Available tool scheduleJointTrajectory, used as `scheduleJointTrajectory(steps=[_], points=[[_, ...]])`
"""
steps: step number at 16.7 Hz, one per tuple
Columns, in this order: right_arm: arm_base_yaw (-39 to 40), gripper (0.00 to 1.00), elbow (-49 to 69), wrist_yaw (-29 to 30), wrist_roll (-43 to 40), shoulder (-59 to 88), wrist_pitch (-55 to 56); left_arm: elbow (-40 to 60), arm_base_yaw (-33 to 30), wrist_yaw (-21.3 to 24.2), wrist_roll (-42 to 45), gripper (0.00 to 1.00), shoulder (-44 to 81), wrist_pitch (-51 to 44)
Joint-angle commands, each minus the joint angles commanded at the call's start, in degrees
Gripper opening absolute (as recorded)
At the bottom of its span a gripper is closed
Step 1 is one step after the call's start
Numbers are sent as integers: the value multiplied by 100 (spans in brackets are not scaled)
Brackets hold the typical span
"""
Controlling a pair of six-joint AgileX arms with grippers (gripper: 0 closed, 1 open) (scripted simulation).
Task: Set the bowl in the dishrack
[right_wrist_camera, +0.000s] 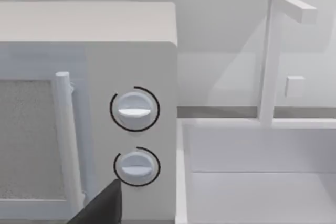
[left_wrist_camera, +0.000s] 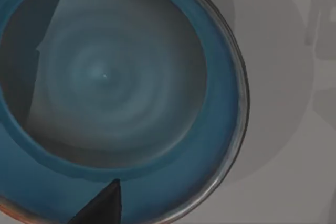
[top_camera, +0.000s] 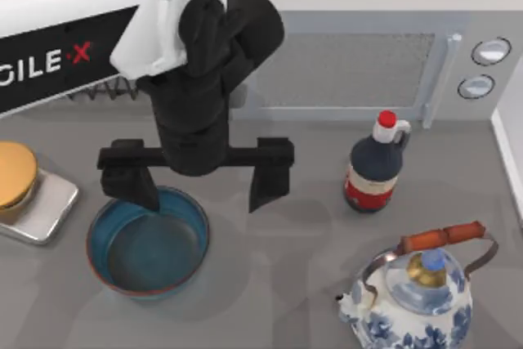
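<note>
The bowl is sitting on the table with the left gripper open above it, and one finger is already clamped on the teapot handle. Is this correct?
Not quite. The top view shows the left gripper open above the bowl, but one finger reaches down at the bowl's rim, not at the teapot, which stands apart at the table's right. The rest is correct.

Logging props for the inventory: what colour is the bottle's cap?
Red, on the dark bottle with its cap; the top view shows it best.
</note>
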Motion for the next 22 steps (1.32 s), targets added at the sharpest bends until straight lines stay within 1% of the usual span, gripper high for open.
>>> scheduleJointTrajectory(steps=[2,5,7,12,22], points=[[0,100,0,0,0,0,0,-310,-2,1,6,100,129,448],[0,100,0,0,0,0,0,-870,0,2,8,100,378,1359],[0,100,0,0,0,0,0,-1174,-2,3,8,100,513,1761],[0,100,0,0,0,0,0,-1312,-4,3,7,100,577,1920],[0,100,0,0,0,0,0,-1312,-4,3,7,25,577,1920]])
